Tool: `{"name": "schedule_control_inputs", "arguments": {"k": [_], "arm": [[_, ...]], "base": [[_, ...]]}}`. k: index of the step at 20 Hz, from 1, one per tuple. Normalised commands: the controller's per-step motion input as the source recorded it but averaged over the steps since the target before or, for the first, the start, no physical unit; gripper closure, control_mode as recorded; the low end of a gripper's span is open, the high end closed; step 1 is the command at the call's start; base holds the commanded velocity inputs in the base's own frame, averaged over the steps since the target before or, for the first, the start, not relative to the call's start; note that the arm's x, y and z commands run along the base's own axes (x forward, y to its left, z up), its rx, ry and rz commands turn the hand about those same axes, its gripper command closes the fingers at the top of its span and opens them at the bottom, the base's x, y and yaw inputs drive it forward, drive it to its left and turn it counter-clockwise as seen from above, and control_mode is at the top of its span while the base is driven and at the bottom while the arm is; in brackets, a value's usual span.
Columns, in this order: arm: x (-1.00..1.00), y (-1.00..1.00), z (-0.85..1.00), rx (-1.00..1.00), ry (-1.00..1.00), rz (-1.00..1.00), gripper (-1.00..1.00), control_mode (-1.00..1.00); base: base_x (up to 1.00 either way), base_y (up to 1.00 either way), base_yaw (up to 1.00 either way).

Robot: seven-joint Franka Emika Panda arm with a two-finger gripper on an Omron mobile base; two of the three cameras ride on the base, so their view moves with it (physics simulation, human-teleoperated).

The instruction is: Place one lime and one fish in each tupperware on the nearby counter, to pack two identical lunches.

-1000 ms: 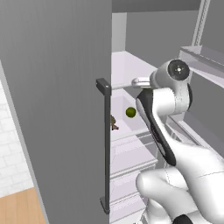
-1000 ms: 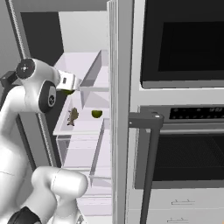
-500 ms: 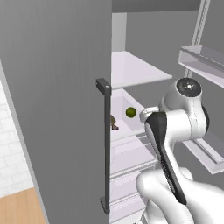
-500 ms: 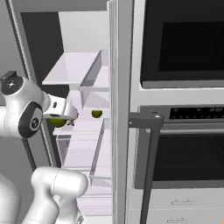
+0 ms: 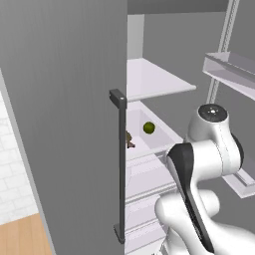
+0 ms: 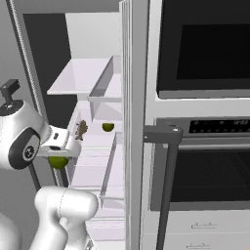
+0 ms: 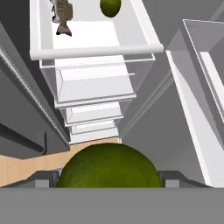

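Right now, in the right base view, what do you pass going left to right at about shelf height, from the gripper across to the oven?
Held lime in the gripper → fish → second lime → fridge side wall → oven handle.

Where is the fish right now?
The fish lies on a white fridge shelf, left of a lime in the hand view, at the far end.

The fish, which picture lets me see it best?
The hand view: the fish lies on the white fridge shelf, tail toward the camera, beside a lime, though its head is cut off by the picture's edge. The right base view shows the fish small. In the left base view the fish peeks past the door.
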Motion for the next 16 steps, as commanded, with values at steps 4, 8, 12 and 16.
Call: {"name": "schedule_control_inputs", "arguments": {"k": [4, 8, 12, 16], "arm": [[0.0, 0.0, 0.0, 0.0, 0.0, 0.0, 1.0, -1.0], [-0.13, 0.0, 0.0, 0.0, 0.0, 0.0, 1.0, -1.0], [0.0, 0.0, 0.0, 0.0, 0.0, 0.0, 1.0, 1.0], [0.0, 0.0, 0.0, 0.0, 0.0, 0.0, 1.0, 1.0]], "base": [[0.0, 0.0, 0.0], [0.0, 0.0, 0.0], [-0.92, 0.0, 0.0], [-1.0, 0.0, -0.08]]}}
